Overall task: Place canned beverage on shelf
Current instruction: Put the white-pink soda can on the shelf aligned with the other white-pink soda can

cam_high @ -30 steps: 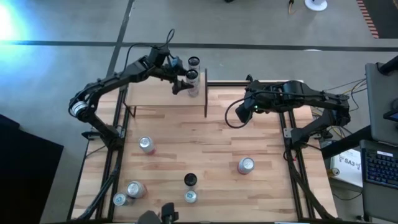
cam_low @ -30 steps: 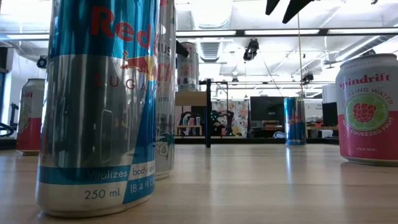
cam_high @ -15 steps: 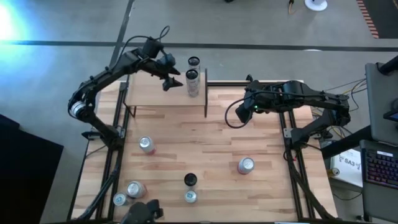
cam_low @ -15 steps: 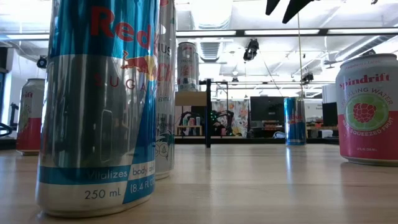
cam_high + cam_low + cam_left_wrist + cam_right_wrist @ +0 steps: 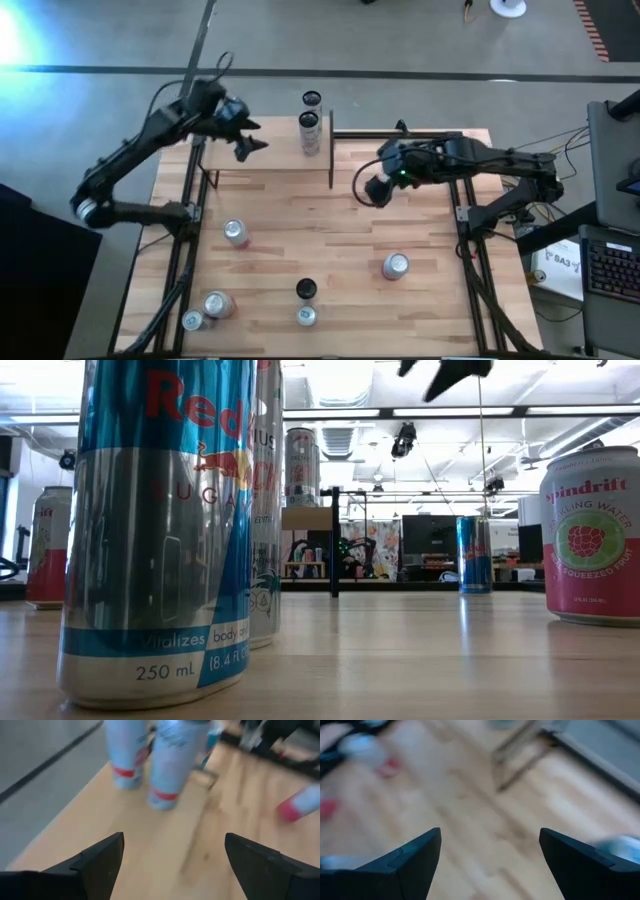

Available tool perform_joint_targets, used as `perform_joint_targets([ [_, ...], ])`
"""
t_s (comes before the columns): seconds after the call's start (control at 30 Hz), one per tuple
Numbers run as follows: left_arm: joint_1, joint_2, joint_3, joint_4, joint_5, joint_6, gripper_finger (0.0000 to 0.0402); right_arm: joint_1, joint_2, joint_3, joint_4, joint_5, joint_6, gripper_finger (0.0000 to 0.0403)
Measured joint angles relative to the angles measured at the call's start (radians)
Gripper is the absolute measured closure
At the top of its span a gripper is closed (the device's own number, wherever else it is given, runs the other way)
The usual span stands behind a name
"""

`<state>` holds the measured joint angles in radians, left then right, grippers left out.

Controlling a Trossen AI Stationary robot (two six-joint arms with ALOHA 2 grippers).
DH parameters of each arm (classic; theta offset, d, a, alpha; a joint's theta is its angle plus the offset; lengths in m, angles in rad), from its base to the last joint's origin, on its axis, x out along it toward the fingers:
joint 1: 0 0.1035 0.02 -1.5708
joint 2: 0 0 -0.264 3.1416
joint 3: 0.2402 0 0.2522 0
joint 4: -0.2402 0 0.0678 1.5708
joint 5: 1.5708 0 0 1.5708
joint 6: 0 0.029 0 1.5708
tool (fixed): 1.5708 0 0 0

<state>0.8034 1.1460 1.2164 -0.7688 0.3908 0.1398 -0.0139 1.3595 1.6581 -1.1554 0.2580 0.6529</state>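
The shelf (image 5: 262,156) is a small light-wood board with dark end panels at the table's far left. Two slim silver cans stand upright on their bases at its right end, one nearer (image 5: 310,130) and one farther back (image 5: 311,100). They also show in the left wrist view (image 5: 172,765) and the low view (image 5: 302,465). My left gripper (image 5: 245,141) is open and empty above the shelf, left of the cans; the left wrist view shows its spread fingers (image 5: 172,855). My right gripper (image 5: 374,191) is open and empty above the table, right of the shelf.
Other cans stand on the table: one at the left middle (image 5: 236,232), one at the right (image 5: 396,266), two at the near middle (image 5: 306,302) and two at the near left corner (image 5: 210,308). The shelf's right end panel (image 5: 331,150) stands between the two grippers.
My left gripper has drawn back from the nearer can on the shelf toward the table's left edge, staying open. The can stays upright where it was. My right gripper has shifted a little toward the table's left.
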Motion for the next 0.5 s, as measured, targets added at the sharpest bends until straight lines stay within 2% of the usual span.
perform_joint_targets([
  [0.2, -0.102, -0.216, -0.225, 0.175, 0.067, -0.242, 0.008, 0.03, 0.003, -0.133, 0.395, -0.362, -0.18, 0.0077],
  [0.37, -0.189, -0.3, -0.386, 0.227, 0.089, -0.339, 0.0079, 0.071, 0.004, -0.211, 0.581, -0.397, -0.2, 0.0079],
  [0.5, -0.271, -0.305, -0.465, 0.262, 0.201, -0.506, 0.0079, 0.102, 0.032, -0.211, 0.615, -0.43, -0.168, 0.0079],
])
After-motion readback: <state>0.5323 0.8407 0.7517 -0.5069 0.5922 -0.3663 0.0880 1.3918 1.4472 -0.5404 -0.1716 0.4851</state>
